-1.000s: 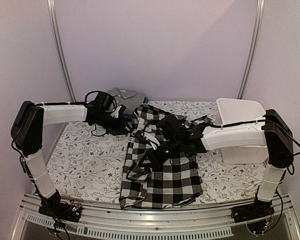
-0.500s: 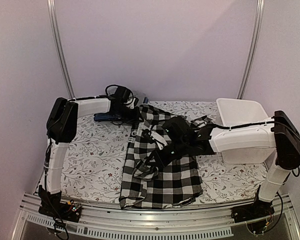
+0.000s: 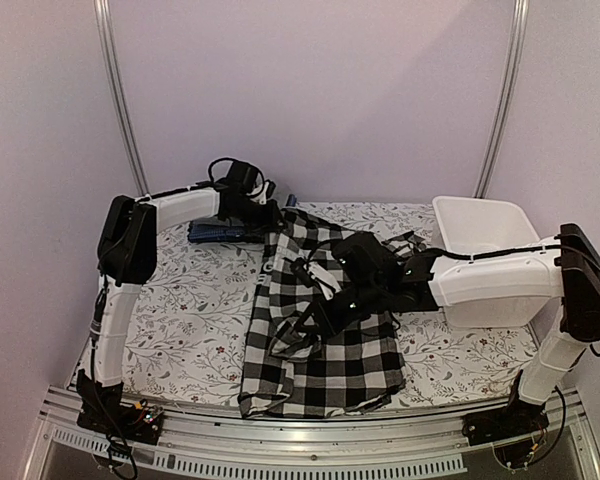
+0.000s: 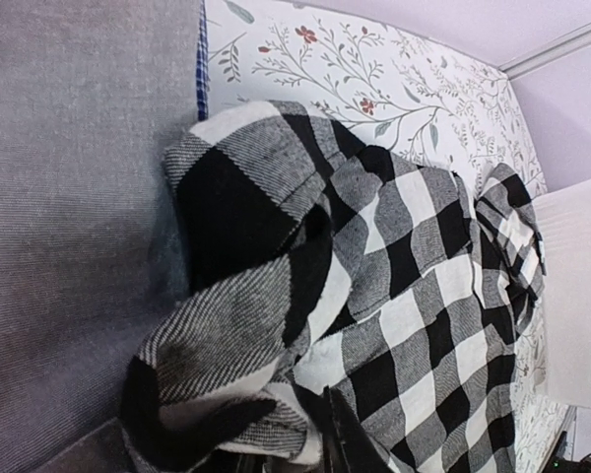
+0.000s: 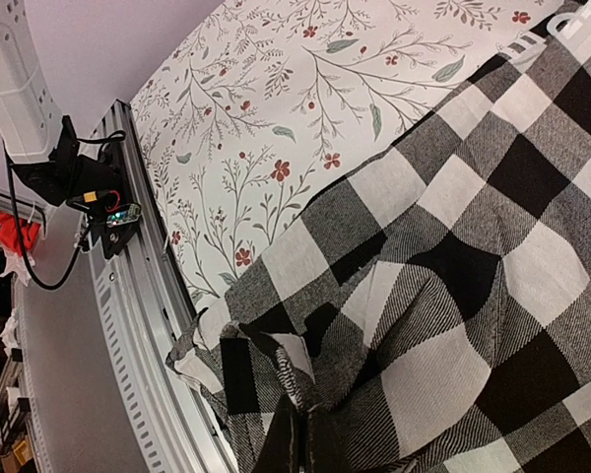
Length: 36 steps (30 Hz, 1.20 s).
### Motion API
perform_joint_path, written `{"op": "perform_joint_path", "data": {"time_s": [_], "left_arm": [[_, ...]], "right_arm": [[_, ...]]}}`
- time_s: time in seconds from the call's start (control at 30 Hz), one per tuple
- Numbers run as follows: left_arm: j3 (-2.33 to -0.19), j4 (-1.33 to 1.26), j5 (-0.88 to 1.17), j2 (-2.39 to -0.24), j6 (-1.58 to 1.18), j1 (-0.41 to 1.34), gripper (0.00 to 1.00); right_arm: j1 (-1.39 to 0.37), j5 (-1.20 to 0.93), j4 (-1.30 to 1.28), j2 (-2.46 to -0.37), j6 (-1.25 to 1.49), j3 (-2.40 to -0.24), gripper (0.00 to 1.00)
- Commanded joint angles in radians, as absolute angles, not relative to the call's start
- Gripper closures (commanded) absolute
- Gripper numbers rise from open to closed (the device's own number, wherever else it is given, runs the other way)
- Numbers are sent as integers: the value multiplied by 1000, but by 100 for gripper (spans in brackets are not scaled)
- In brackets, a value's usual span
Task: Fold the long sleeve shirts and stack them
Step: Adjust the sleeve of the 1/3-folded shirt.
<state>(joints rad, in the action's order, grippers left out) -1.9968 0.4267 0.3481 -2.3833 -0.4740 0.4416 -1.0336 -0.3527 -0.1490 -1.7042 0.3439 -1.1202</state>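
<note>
The black-and-white checked shirt (image 3: 325,345) lies lengthwise down the middle of the table, partly folded. My left gripper (image 3: 263,218) is at its far left corner, part open at a bunched, lifted piece of checked cloth (image 4: 236,325). Beside that corner lie the grey shirt (image 4: 79,197) and a strip of the blue shirt (image 3: 212,232). My right gripper (image 3: 322,305) hangs over the shirt's middle, shut on a raised fold of checked cloth (image 5: 305,374). In the right wrist view the dark fingertips (image 5: 279,443) pinch that fold near the table's front rail.
A white plastic basket (image 3: 480,240) stands at the back right of the table, also seen as a white wall (image 4: 581,296). The floral table cover (image 3: 180,310) shows on both sides of the shirt. A metal rail (image 5: 148,335) runs along the near edge.
My left arm has moved farther back by the shirt's far corner, and its gripper has closed a little. My right gripper has shifted slightly right, still holding its fold.
</note>
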Motion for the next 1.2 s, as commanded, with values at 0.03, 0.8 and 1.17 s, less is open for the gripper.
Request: {"op": "perform_joint_path", "data": {"time_s": [0.03,0.8,1.17], "left_arm": [[-2024,398,362,-2411,-460,424,78],[-2010,427,349,-2343,-422,419,70],[-1955,443,337,-2207,-412,425,44]], "right_arm": [[-1044,-406,-137,-1706,360,-1103,100],[-1069,-398,-125,-1837,362,-1207,74],[-1057,-172,-301,-1790,365,-1240,46]]}}
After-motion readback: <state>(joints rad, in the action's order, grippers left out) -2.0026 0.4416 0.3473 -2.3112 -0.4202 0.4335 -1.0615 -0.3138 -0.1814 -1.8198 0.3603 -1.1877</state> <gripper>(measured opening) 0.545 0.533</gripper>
